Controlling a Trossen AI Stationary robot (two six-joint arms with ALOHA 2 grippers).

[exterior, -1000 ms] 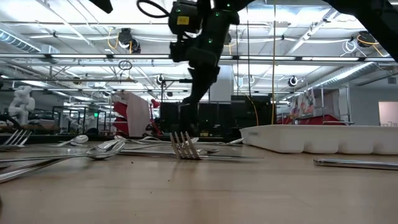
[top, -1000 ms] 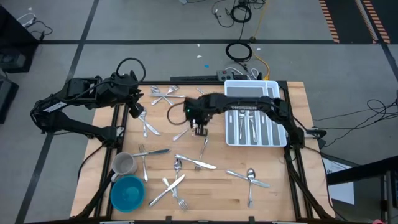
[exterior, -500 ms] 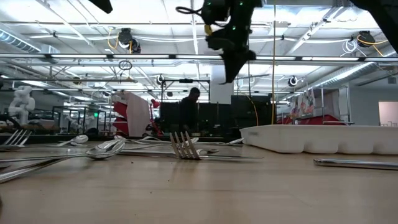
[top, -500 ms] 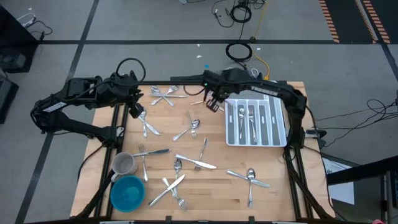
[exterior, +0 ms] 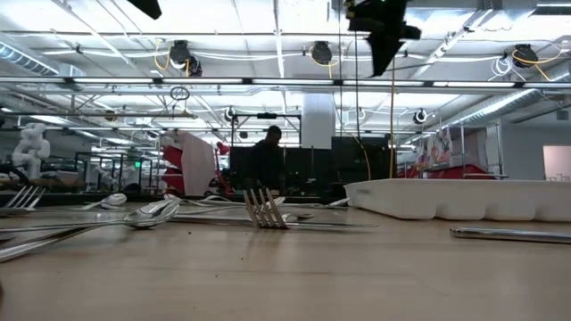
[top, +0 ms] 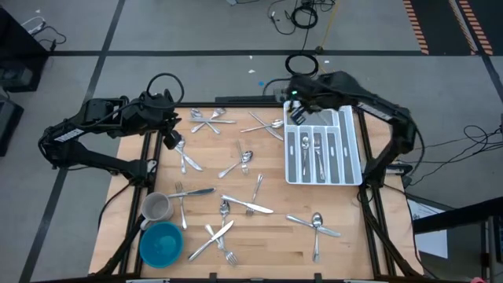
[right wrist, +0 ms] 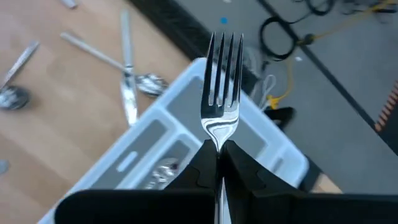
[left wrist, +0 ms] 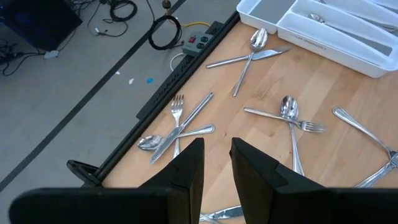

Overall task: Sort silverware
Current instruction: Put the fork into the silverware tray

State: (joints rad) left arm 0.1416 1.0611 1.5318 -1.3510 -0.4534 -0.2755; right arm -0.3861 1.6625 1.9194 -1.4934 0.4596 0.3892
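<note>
- A wooden table (top: 275, 236) carries scattered silverware (top: 247, 206).
- A white organiser tray (top: 351, 149), grey mug (top: 156, 207) and blue bowl (top: 161, 243) rest on it.

1. Robotics laboratory or industrial workshop: exposed ceiling trusses with hanging lamps (exterior: 322, 52) overhead.
2. Grey concrete floor (top: 196, 27) marked with dark tape lines, crossed by loose black cables (top: 303, 64).
3. Pale wooden worktable (top: 267, 232) on black frame.

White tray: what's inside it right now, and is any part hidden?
The white tray holds several pieces of silverware lying lengthwise in its long slots. The right gripper, shut on a fork, hangs over the tray's far end and covers part of it.
</note>
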